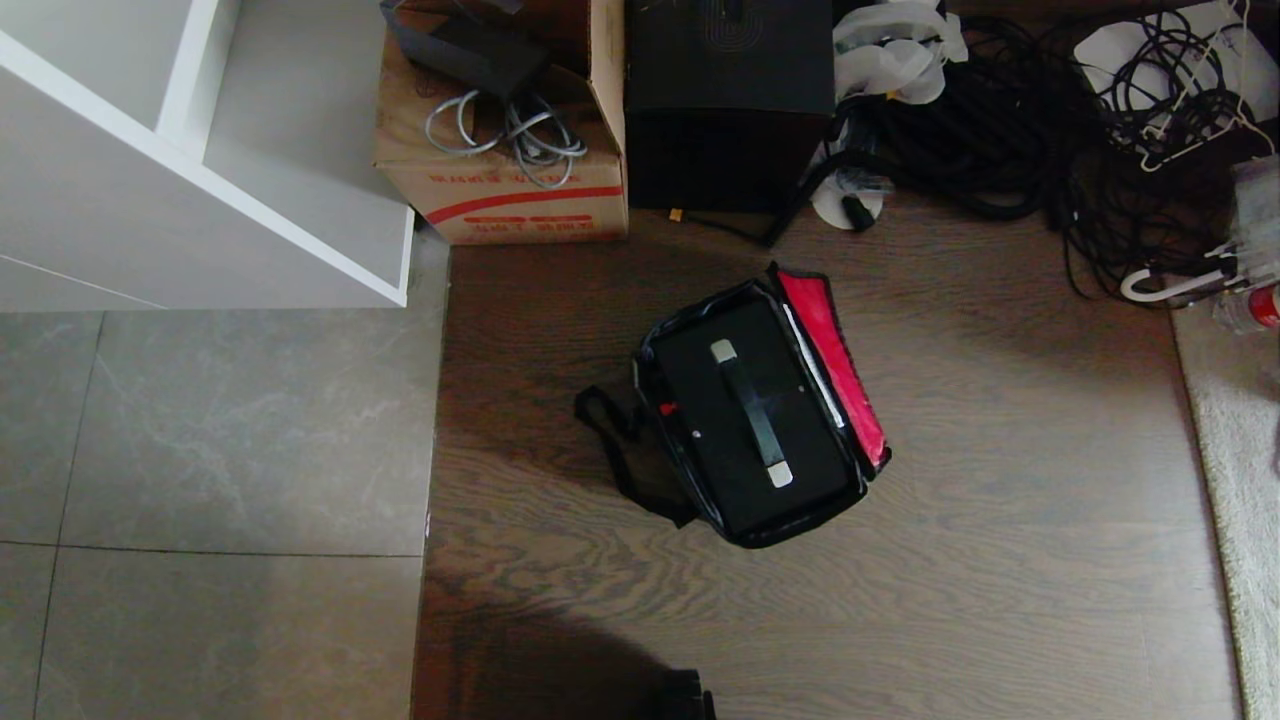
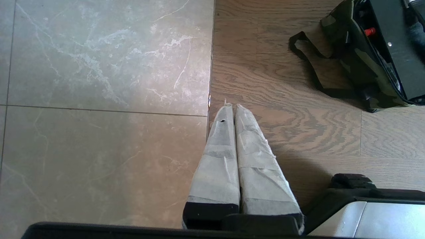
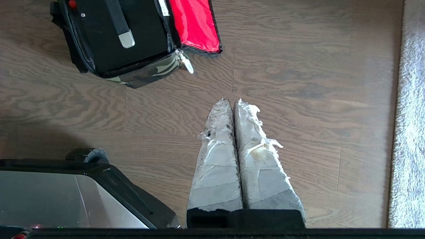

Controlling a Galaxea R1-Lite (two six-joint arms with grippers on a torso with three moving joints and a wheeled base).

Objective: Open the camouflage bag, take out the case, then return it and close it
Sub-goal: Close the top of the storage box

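The camouflage bag (image 1: 660,440) stands on the wooden floor in the middle of the head view, its red-lined lid (image 1: 835,365) folded open to the right. Inside it sits the black case (image 1: 750,420), handle with silver ends facing up. The bag (image 2: 358,66) and case (image 2: 395,43) show in the left wrist view, and the bag (image 3: 146,71) with the case (image 3: 126,36) in the right wrist view. My left gripper (image 2: 231,106) is shut and empty, well short of the bag. My right gripper (image 3: 232,101) is shut and empty too. Neither arm is in the head view.
A brown cardboard carton (image 1: 500,190) and a taller black box (image 1: 728,110) stand behind the bag. Tangled black cables (image 1: 1050,130) lie at the back right. A white cabinet (image 1: 200,150) stands at the left, and a pale rug (image 1: 1235,450) edges the right.
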